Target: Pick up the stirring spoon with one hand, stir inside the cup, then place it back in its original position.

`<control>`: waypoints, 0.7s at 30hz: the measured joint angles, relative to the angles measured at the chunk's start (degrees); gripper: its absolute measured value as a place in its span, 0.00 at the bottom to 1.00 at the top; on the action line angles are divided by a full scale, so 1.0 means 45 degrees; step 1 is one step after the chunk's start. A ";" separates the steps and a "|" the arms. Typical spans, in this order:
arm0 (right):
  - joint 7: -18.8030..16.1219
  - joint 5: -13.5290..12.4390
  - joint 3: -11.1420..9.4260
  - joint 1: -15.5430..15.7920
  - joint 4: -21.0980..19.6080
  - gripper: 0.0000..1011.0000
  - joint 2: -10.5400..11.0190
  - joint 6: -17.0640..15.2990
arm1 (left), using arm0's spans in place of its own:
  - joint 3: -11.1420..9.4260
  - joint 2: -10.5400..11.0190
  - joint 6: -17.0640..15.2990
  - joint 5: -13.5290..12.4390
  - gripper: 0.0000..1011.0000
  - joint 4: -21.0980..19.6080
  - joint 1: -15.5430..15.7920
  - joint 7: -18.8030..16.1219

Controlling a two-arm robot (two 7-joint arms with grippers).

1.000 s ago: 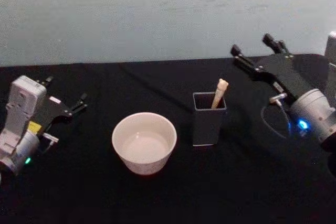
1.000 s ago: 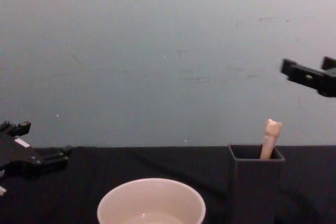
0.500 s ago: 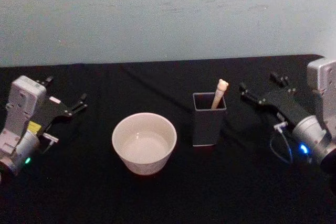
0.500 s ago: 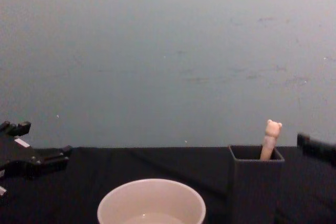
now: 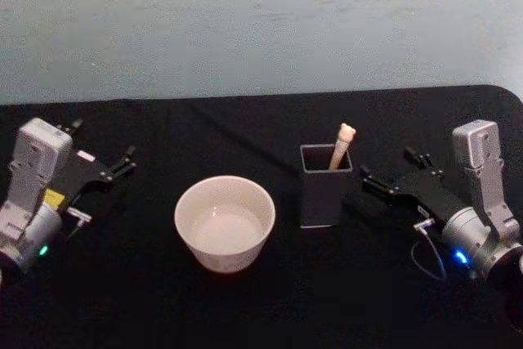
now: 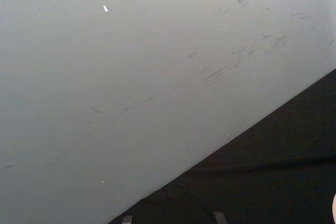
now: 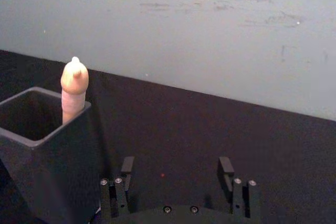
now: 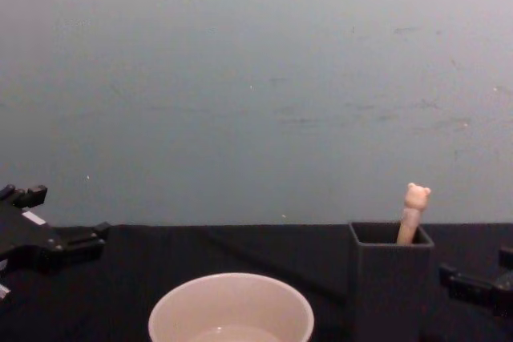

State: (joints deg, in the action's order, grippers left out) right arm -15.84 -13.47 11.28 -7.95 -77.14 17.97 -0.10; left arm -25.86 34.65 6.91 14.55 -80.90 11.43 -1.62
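A: Where is the spoon, and how close is the nearest gripper?

B: It stands in the dark square holder near the middle of the table, handle up, leaning toward the holder's right back corner, the small bear head poking above the rim. The right gripper sits low just to the right of the holder, pointing at it, apart from holder and spoon alike. Its fingers are spread with nothing between them; the right wrist view shows the two fingertips wide apart over the dark cloth, the holder off to one side.

A: And the cup?

B: The wide cream cup stands to the left of the holder, close beside it with a gap between, a little nearer the robot.

A: What about the other arm?

B: The left gripper rests at the table's left side, well away from the cup, fingers apart and empty.

A: Is there room to move?

B: Open dark cloth lies between the cup and the left gripper, in front of both vessels, and behind them up to the wall.

A: What does the room look like?

B: A black cloth covers the table, and a plain pale grey-blue wall with faint scuff marks rises behind it
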 joint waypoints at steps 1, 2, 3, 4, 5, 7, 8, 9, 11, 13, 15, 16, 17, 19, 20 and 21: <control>-0.0007 0.0014 0.0004 -0.0011 0.0033 0.99 -0.0012 0.0008 | -0.0001 0.0000 0.0001 0.0000 0.99 0.0000 -0.0001 0.0000; -0.0024 0.0062 0.0022 -0.0040 0.0109 0.99 -0.0040 0.0033 | 0.0000 0.0000 0.0000 0.0000 0.99 0.0000 0.0000 0.0000; -0.0028 0.0072 0.0027 -0.0047 0.0128 0.99 -0.0048 0.0038 | 0.0000 0.0000 0.0000 0.0000 0.99 0.0000 0.0000 -0.0001; -0.0030 0.0072 0.0028 -0.0048 0.0128 0.99 -0.0047 0.0039 | -0.0001 0.0000 0.0001 0.0001 0.99 0.0000 0.0000 0.0000; -0.0029 0.0072 0.0028 -0.0048 0.0127 0.99 -0.0043 0.0042 | -0.0001 0.0000 0.0000 0.0000 0.99 0.0000 0.0000 -0.0001; -0.0030 0.0070 0.0028 -0.0048 0.0120 0.99 -0.0041 0.0044 | -0.0001 -0.0001 0.0000 0.0001 0.99 0.0000 0.0000 -0.0001; -0.0030 0.0067 0.0028 -0.0047 0.0112 0.99 -0.0038 0.0045 | -0.0001 0.0000 0.0000 0.0000 0.99 0.0001 0.0000 -0.0001; -0.0030 0.0067 0.0028 -0.0047 0.0109 0.99 -0.0037 0.0044 | -0.0001 0.0000 0.0001 0.0000 0.99 0.0001 0.0000 -0.0001; -0.0029 0.0067 0.0026 -0.0046 0.0095 0.99 -0.0036 0.0045 | -0.0001 0.0000 0.0000 0.0000 0.99 0.0000 0.0000 -0.0001; -0.0028 0.0065 0.0024 -0.0045 0.0088 0.99 -0.0034 0.0045 | 0.0000 0.0000 0.0000 0.0000 0.99 0.0000 -0.0001 -0.0001; -0.0026 0.0059 0.0022 -0.0043 0.0078 0.99 -0.0032 0.0045 | 0.0000 0.0000 0.0000 0.0001 0.99 0.0000 0.0000 -0.0001; -0.0026 0.0054 0.0020 -0.0041 0.0071 0.99 -0.0030 0.0045 | -0.0001 0.0000 0.0001 0.0000 0.99 0.0001 0.0000 0.0000; -0.0026 0.0054 0.0020 -0.0041 0.0071 0.99 -0.0030 0.0045 | -0.0001 0.0000 0.0000 0.0000 0.99 0.0000 0.0000 -0.0001; -0.0024 0.0046 0.0017 -0.0039 0.0065 0.99 -0.0027 0.0045 | -0.0001 0.0000 0.0000 0.0000 0.99 0.0000 -0.0001 -0.0001; -0.0023 0.0044 0.0015 -0.0039 0.0063 0.99 -0.0026 0.0045 | -0.0001 0.0000 0.0000 0.0000 0.99 0.0000 0.0000 -0.0001; -0.0022 0.0041 0.0014 -0.0037 0.0059 0.99 -0.0024 0.0044 | -0.0001 0.0000 0.0000 0.0000 0.99 0.0000 0.0000 -0.0001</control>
State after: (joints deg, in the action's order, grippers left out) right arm -15.94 -13.28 11.35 -8.12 -76.87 17.87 0.09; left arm -25.86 34.64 6.91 14.55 -80.90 11.43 -1.62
